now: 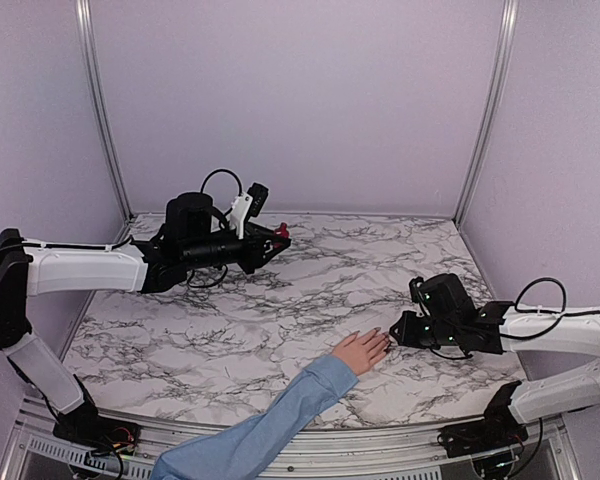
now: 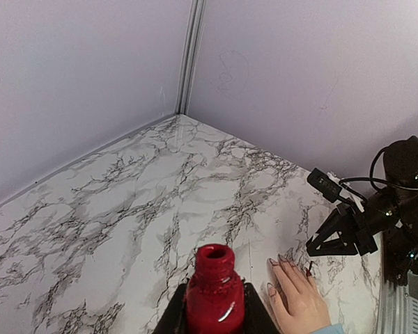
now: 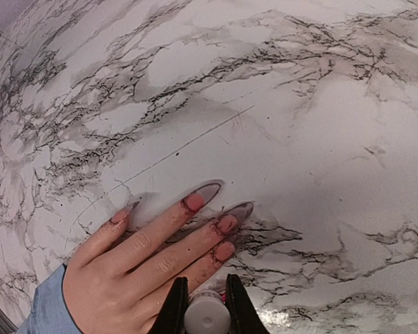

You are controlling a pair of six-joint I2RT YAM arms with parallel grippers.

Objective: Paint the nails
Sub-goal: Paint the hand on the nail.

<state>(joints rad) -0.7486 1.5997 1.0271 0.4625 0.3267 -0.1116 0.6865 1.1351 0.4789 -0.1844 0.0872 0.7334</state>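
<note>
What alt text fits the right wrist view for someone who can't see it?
A human hand lies flat and spread on the marble table, its nails tinted pinkish-red. At the bottom edge, the right pincer is shut on a small white cap, close to that hand.

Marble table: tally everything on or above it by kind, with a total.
Robot hands: 2, left hand and right hand
Person's hand: 1
Red polish bottle: 1
Brush cap: 1
Total: 5
</note>
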